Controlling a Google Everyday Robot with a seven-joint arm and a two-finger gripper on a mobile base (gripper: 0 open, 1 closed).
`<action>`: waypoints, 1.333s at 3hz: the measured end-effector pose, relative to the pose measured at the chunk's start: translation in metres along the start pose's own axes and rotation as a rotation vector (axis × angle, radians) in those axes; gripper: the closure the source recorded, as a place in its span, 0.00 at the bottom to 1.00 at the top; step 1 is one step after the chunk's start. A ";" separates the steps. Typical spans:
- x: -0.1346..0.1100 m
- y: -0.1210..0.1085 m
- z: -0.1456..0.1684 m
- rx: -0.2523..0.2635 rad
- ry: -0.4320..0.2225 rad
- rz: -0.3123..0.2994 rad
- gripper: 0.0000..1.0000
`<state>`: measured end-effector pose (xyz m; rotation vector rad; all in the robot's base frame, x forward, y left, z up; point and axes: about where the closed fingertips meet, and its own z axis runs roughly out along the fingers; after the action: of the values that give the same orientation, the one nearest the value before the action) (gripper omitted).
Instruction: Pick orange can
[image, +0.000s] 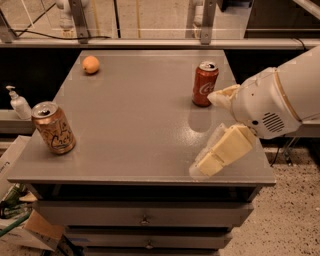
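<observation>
The orange can (53, 128), pale orange with dark script and a silver top, stands upright near the left front edge of the grey table (135, 125). My gripper (210, 130) hangs over the table's right front part, far to the right of the can. Its two cream fingers (222, 152) are spread wide apart with nothing between them. The white arm comes in from the right edge of the view.
A red Coca-Cola can (205, 83) stands at the back right, just beside the upper finger. A small round orange fruit (90, 64) lies at the back left. A pump bottle (19, 103) stands on a ledge off the table's left side. Drawers sit below the tabletop.
</observation>
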<state>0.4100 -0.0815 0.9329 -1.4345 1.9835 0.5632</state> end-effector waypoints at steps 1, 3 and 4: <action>-0.006 -0.002 0.012 0.033 -0.092 0.029 0.00; -0.044 0.006 0.089 -0.005 -0.300 0.042 0.00; -0.085 0.004 0.146 -0.026 -0.406 0.026 0.00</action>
<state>0.4586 0.0737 0.8875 -1.1969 1.6780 0.8234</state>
